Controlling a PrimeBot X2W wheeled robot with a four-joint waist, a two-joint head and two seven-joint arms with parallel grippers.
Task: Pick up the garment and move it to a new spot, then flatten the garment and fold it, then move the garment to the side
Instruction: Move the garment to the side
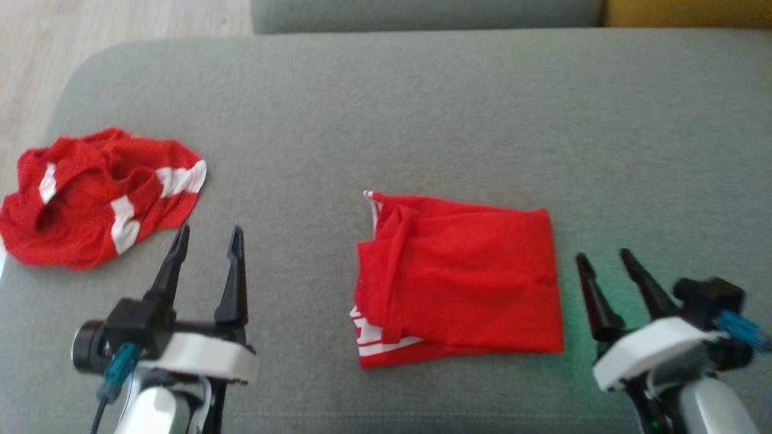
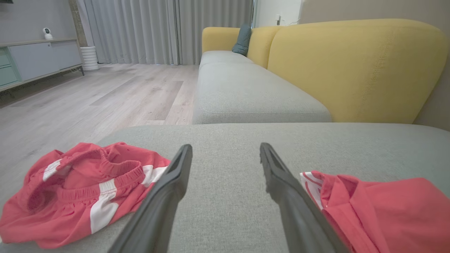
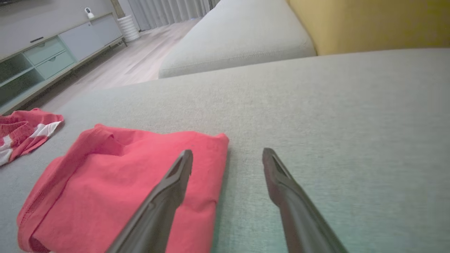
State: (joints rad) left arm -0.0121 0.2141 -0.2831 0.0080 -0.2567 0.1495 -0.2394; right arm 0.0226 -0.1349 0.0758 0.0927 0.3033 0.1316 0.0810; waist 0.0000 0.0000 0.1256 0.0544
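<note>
One folded red garment (image 1: pixel 458 277) lies flat on the grey sofa cushion (image 1: pixel 422 108). Crumpled red-and-white shorts (image 1: pixel 96 196) lie well apart at far left. The left hand (image 1: pixel 210 229) and right hand (image 1: pixel 602 254) flank the folded piece, fingers spread, empty.

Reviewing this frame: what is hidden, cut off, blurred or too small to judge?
1. Folded red garment: head view, the top layer hides the lower layers; right wrist view, the bottom edge cuts it off and a finger covers part.
2. Crumpled red garment: cut off by the right wrist view's left edge.
3. Right gripper: its wrist is blurred in the head view.
4. Small white object on the cabinet: too small to identify, left wrist view.
</note>
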